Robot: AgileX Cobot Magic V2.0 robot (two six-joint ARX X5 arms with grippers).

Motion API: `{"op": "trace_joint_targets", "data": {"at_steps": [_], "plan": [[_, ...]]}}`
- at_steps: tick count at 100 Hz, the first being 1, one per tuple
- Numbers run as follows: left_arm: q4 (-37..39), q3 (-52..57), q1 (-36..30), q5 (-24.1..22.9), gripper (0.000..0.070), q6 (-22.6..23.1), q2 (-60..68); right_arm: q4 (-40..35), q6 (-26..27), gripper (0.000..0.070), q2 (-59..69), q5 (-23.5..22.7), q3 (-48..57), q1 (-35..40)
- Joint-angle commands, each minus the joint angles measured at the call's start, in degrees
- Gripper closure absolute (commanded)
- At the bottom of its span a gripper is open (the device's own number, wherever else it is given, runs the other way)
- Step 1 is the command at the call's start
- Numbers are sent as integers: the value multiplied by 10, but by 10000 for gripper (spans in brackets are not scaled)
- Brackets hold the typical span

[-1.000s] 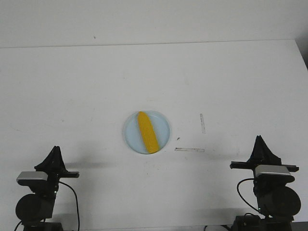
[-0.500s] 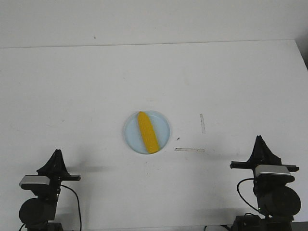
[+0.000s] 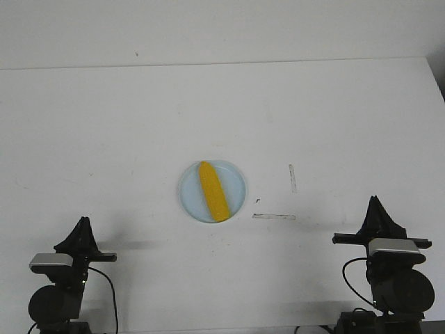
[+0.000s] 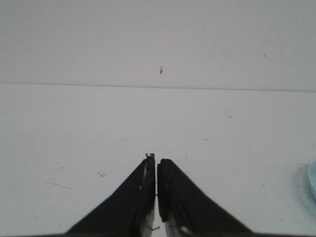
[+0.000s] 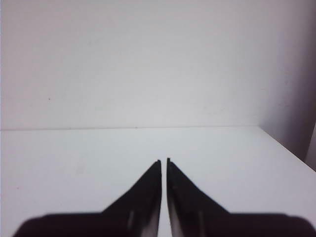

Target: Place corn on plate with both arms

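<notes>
Black fingers of the left gripper (image 4: 156,160) are lying pressed together with only a hairline slit between them, holding nothing and pointing over bare table. The right gripper (image 5: 164,161) is sitting likewise closed and empty. In the front view both are resting near the table's (image 3: 104,139) near edge, well apart from the middle, where the yellow corn cob (image 3: 213,191) is lying on the pale blue plate (image 3: 236,182). Wide white tabletop is stretching around the plate on every side.
</notes>
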Motion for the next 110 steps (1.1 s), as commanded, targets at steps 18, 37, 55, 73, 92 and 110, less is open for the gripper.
{"op": "trace_joint_targets", "data": {"at_steps": [18,37,55,73,92,110], "plan": [[9,-12,0,-1,699,3,-1,6,3,685,-2,0,2,-1],[9,-12,0,-1,699,3,-1,6,3,685,-2,0,2,-1],[9,-12,0,-1,699,3,-1,6,3,685,-2,0,2,-1],[9,-12,0,-1,699,3,-1,6,3,685,-2,0,2,-1],[9,-12,0,-1,699,3,-1,10,3,685,-3,0,-1,-1],[9,-12,0,-1,699,3,-1,31,3,685,-14,-58,-28,3]]}}
